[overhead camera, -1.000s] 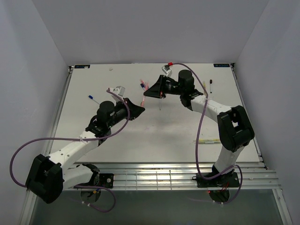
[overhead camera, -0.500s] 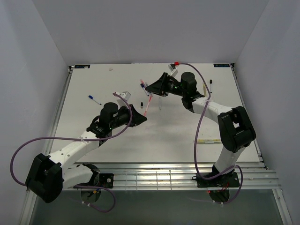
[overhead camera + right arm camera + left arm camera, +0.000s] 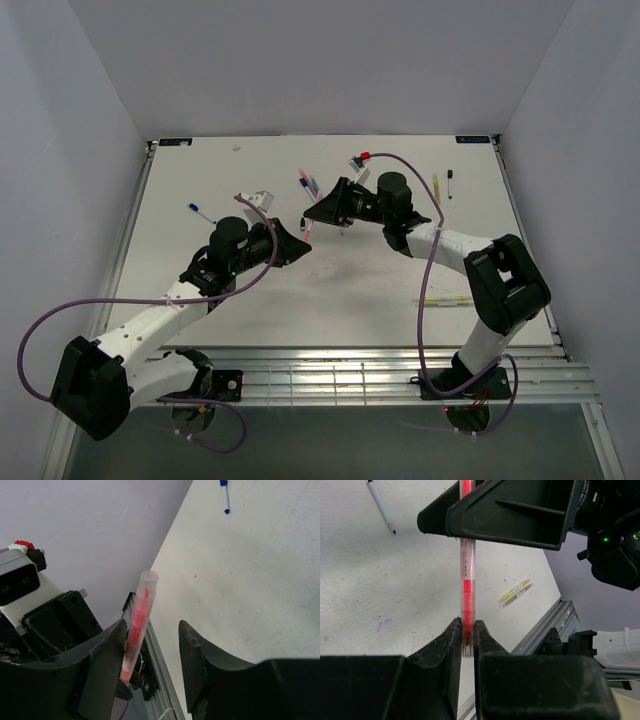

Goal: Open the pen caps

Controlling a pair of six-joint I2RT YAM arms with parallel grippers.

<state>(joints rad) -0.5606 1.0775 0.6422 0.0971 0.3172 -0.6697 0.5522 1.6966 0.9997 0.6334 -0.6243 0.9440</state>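
A pink pen (image 3: pixel 466 575) with a clear barrel is held roughly level between the two arms, above the table (image 3: pixel 350 280). My left gripper (image 3: pixel 466 632) is shut on one end of it. My right gripper (image 3: pixel 152 627) is open around the pen's (image 3: pixel 135 625) other half, and the barrel leans against one finger (image 3: pixel 107 645). The free end carries a clear pen cap (image 3: pixel 148 582) with the pink tip showing inside. In the top view the left gripper (image 3: pixel 298 243) and right gripper (image 3: pixel 314 208) nearly meet, with the pen (image 3: pixel 306 232) between them.
Loose pens lie on the table: a blue-tipped white one (image 3: pixel 200 212) at the left, pink and blue ones (image 3: pixel 305 184) at the back, a yellow one (image 3: pixel 436 187) and a black-tipped one (image 3: pixel 450 183) at the back right, yellow ones (image 3: pixel 445 300) at the front right.
My right gripper has opened and come down toward the left gripper, so its jaws now straddle the pink pen. The left gripper kept its grip and shifted slightly.
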